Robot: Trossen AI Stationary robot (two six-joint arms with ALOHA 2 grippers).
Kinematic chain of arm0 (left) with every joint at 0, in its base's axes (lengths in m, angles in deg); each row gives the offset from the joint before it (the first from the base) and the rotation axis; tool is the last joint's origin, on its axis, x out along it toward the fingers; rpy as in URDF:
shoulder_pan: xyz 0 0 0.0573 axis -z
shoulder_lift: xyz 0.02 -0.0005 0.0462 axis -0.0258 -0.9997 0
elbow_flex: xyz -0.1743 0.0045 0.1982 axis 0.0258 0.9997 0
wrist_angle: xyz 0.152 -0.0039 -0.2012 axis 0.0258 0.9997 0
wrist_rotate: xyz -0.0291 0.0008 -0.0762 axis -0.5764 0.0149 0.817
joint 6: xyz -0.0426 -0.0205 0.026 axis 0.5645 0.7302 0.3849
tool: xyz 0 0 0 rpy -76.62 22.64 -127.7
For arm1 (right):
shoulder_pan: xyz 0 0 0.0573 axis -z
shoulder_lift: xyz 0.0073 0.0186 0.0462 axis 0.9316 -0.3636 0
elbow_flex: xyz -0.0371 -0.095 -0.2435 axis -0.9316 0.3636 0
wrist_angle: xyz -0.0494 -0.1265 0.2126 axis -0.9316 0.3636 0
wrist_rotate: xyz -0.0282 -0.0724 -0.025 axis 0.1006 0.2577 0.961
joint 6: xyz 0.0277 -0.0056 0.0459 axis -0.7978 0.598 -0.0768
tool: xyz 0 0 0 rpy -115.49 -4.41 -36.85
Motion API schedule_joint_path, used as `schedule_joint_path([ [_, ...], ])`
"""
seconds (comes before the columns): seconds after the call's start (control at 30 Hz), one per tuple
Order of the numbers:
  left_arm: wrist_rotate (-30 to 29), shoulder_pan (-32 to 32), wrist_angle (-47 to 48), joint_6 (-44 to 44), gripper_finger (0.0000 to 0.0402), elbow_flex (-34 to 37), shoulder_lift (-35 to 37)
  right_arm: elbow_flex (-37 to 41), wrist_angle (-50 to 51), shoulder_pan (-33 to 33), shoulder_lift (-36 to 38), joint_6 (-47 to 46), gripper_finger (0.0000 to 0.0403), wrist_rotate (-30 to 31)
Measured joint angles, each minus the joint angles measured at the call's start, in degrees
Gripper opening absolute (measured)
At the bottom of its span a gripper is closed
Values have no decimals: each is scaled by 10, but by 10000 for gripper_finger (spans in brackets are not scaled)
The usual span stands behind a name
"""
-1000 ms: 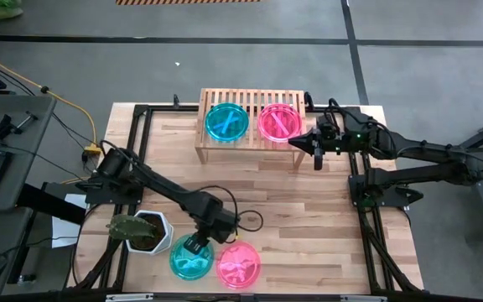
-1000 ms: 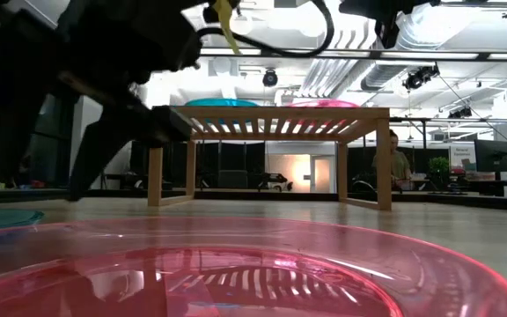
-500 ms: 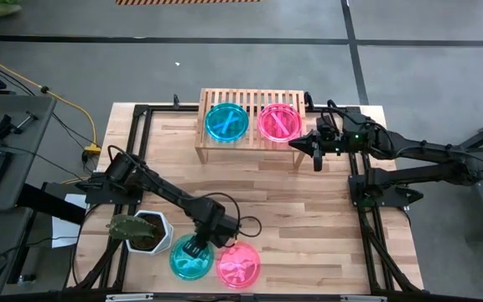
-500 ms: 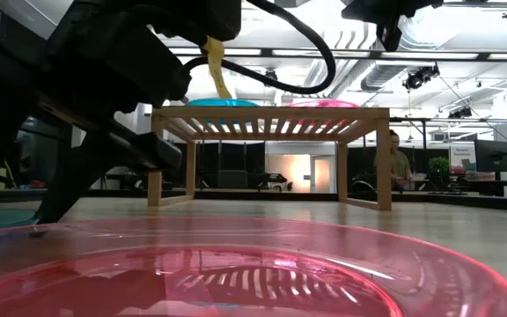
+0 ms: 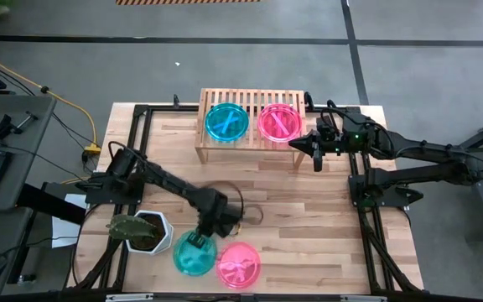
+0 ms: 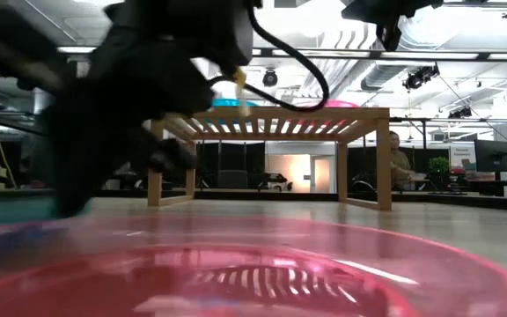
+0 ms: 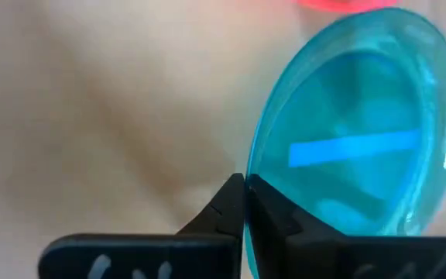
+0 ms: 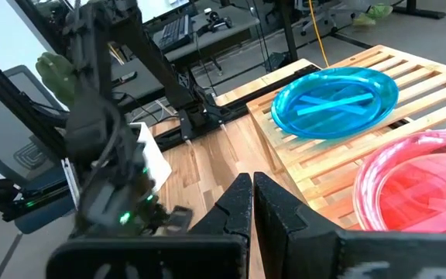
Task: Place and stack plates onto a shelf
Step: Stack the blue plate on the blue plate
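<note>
I read the left hand [image 5: 198, 244] as clamped on the rim of a teal plate [image 5: 194, 255] near the table's [image 5: 309, 210] front edge; the left wrist view shows its fingers [image 7: 231, 205] pinching that edge. A pink plate [image 5: 239, 263] lies just beside it, and a white plant pot [image 5: 145, 232] stands on its other side. The right hand [image 5: 316, 153], fingers together, hovers beside the shelf [image 5: 250, 97] at the back edge. The shelf carries a second teal plate [image 5: 226, 122] and a second pink plate [image 5: 279, 122], side by side.
</note>
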Motion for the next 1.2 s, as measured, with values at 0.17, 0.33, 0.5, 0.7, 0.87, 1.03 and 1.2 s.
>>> schedule_joint_path([
  [0.17,0,-59,34,-9,1,0,61,0,2,0,0,0,0,0],
  [0.33,-1,-121,62,0,1,0,150,0,5,0,0,2,0,0],
  [0.5,-24,-175,58,55,0,-1,251,0,7,0,0,2,0,0],
  [0.7,-127,-229,15,169,0,-1,371,0,10,0,0,2,0,0],
  [0.87,-249,-294,-47,281,0,-18,436,0,11,0,0,2,0,8],
  [1.03,-290,-380,-52,285,0,-94,428,0,10,0,0,2,0,25],
  [1.2,-264,-454,-33,283,0,-136,379,0,10,0,0,-2,0,25],
])
